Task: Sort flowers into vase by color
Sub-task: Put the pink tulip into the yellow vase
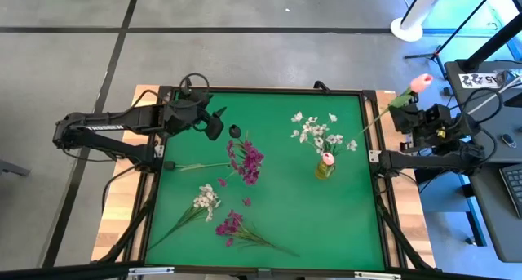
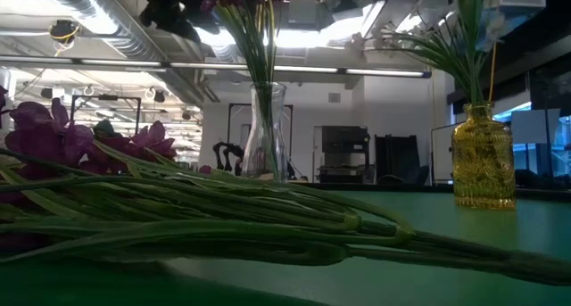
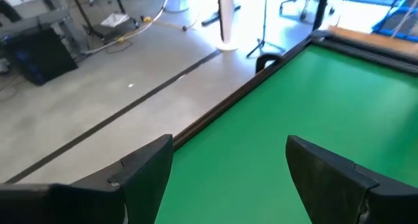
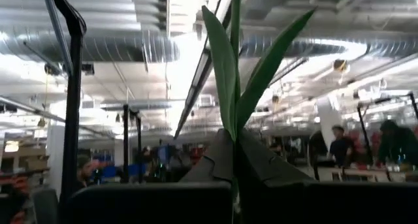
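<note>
My right gripper (image 1: 405, 105) hangs beyond the table's right edge, shut on a pink tulip (image 1: 421, 82). The tulip's leaves (image 4: 228, 87) rise in front of the wrist camera. My left gripper (image 1: 216, 122) is open and empty over the table's far left, its fingers (image 3: 147, 175) spread above bare green surface. A yellow vase (image 1: 325, 169) holds white blossoms (image 1: 318, 133) and a pink bud (image 1: 327, 157). Magenta flowers (image 1: 247, 159) stand in a clear vase (image 2: 266, 132). A white spray (image 1: 204, 202) and a magenta spray (image 1: 232, 227) lie flat at near left. My right gripper pinches the tulip's green stem (image 4: 234, 178) between its two fingers, just below the leaves. The stem runs across the fingers. The tulip is lifted clear, its bud toward the far side and its bare stem end (image 1: 367, 130) slanting out over the table's right edge.
A small dark bud (image 1: 235, 131) lies beside my left gripper. A thin green stem (image 1: 196, 166) lies left of the magenta flowers. The green table's raised rim (image 1: 371, 149) runs along the right. A desk with equipment (image 1: 489, 84) stands right of the table.
</note>
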